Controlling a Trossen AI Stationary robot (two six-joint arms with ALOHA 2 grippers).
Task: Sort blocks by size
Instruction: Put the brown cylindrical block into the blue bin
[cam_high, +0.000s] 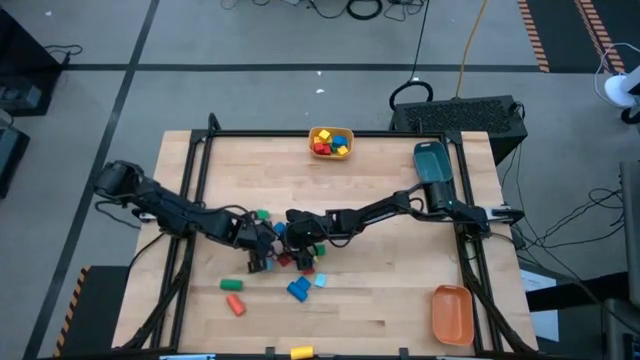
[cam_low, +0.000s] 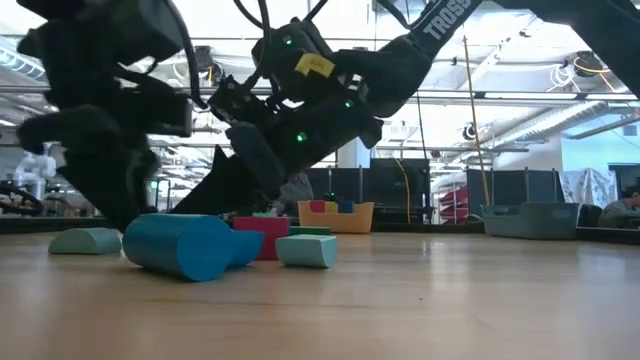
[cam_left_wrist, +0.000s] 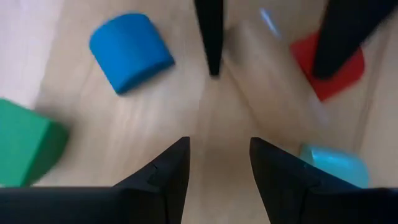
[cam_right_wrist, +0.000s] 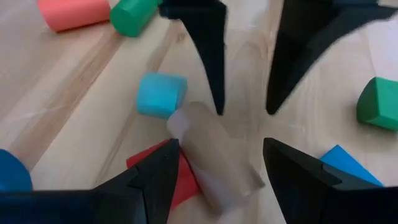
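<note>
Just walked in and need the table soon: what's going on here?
Both arms are down in the loose blocks mid-table. The left claw and right claw face each other, open, over a plain wood block; neither holds anything. The yellow bin already has blocks; most remain scattered.

We see a yellow bin (cam_high: 331, 142) at the far edge of the wooden table (cam_high: 390, 290), a teal bin (cam_high: 432, 162) at far right, an orange bin (cam_high: 452, 313) at near right, and a black case (cam_high: 470, 115) beyond.
</note>
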